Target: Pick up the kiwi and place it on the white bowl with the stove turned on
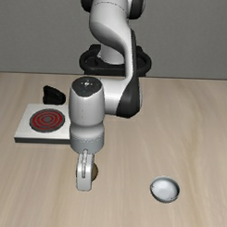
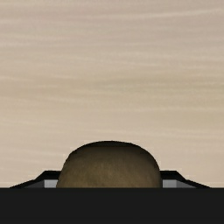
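Your gripper (image 1: 85, 183) is raised above the table (image 1: 185, 118), in front of the stove (image 1: 45, 122). In the wrist view the kiwi (image 2: 109, 164) sits squarely between the fingers (image 2: 45, 180), and both tips meet its flanks, so you are clamped on it. It is already lifted clear of the tabletop.

The main risk is the grip itself. The kiwi is round and the pads hold it on curved sides, so a fast carry or a sharp swing could roll it out. Carry it straight and slowly.

The bowl (image 1: 165, 189) lies well apart, toward the exterior view's right and a little farther forward. It is small and shallow, so a release off centre or from too high could bounce the kiwi over the rim or tip the bowl. Carry too low and the kiwi or the tips could clip the rim and push the bowl away.

The burner glows red, so the stove appears to be on. Your path leads away from it, so don't swing back over it or brush its knob (image 1: 53, 93).
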Controlling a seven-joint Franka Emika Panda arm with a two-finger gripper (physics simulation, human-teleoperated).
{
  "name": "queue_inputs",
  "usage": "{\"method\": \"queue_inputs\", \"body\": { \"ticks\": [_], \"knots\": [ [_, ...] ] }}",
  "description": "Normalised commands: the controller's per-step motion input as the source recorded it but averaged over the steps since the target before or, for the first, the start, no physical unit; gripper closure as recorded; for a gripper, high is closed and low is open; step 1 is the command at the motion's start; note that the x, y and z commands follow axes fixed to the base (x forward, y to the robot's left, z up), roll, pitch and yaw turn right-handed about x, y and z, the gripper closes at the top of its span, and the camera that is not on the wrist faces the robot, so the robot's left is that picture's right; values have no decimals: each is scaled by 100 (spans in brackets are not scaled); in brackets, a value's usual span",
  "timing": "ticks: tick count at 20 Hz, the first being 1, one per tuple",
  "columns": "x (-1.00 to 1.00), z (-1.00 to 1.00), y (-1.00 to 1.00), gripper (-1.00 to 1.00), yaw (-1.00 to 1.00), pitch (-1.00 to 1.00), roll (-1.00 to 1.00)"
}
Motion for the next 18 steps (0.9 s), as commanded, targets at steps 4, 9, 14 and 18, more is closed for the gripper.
{"method": "queue_inputs", "body": {
  "ticks": [4,9,14,18],
  "knots": [
    [0,0,100,100,0,0,0],
    [0,0,100,100,0,0,0],
    [0,0,100,100,0,0,0],
    [50,0,50,100,0,0,0]
  ]
}}
